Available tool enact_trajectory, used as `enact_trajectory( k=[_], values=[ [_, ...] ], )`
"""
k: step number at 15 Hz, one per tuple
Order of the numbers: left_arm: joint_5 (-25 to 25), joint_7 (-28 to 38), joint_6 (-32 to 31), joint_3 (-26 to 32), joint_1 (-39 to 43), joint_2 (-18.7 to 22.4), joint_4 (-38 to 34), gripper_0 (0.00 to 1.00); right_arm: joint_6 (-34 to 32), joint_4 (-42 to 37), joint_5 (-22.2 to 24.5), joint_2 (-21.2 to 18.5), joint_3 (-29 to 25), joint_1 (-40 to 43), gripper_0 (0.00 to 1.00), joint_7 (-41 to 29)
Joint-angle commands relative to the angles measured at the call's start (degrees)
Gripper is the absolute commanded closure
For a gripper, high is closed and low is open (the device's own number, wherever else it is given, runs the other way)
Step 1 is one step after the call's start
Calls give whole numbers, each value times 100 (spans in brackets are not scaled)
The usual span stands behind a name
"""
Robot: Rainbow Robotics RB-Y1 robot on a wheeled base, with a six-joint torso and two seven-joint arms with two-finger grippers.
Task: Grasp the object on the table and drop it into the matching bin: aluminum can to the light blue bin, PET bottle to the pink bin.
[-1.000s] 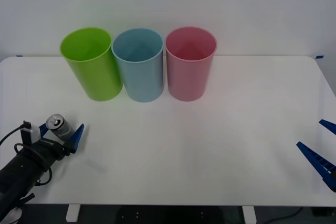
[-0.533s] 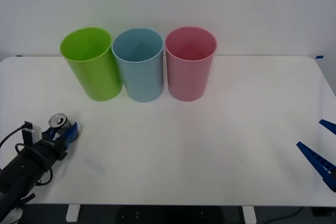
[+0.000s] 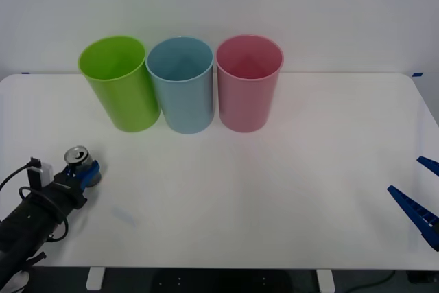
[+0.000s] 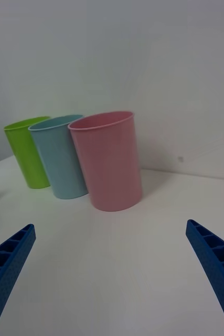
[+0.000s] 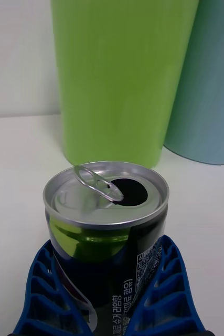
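The aluminum can [image 3: 79,160] [image 5: 106,231], dark grey with a silver opened top, stands upright at the near left of the table [image 3: 274,190]. My left gripper [image 3: 81,171] [image 5: 107,299] is shut on the can's body, its blue fingers [image 5: 49,294] pressed against both sides. The light blue bin [image 3: 181,84] [image 4: 59,156] [image 5: 209,79] stands in the middle of a row at the back, with the pink bin [image 3: 248,81] [image 4: 109,160] to its right. My right gripper [image 3: 417,197] [image 4: 112,273] waits open at the near right edge.
A lime green bin [image 3: 121,83] [image 5: 122,79] [image 4: 27,151] stands left of the light blue one, straight behind the can. The three bins touch or nearly touch. Bare white tabletop stretches between the can and the bins and across the right half.
The left gripper's fingers have closed from wide open onto the can. The can has stayed upright in nearly the same spot. The right arm has not moved.
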Motion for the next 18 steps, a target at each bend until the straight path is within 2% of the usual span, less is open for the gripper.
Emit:
enact_trajectory(
  k=[1, 9, 15, 18],
  values=[
    [18, 80, -18, 2, 27, 1, -181, 100, 0, 0, 0, 0, 0, 0, 0, 0],
    [44, 475, -18, -7, 370, 1, -1227, 100, 0, 0, 0, 0, 0, 0, 0, 0],
    [35, 1759, -45, -59, 880, 1, -2853, 100, 0, 0, 0, 0, 0, 0, 0, 0],
    [9, 2268, -45, -59, 924, 1, -3372, 100, 0, 0, 0, 0, 0, 0, 0, 0]
  ],
)
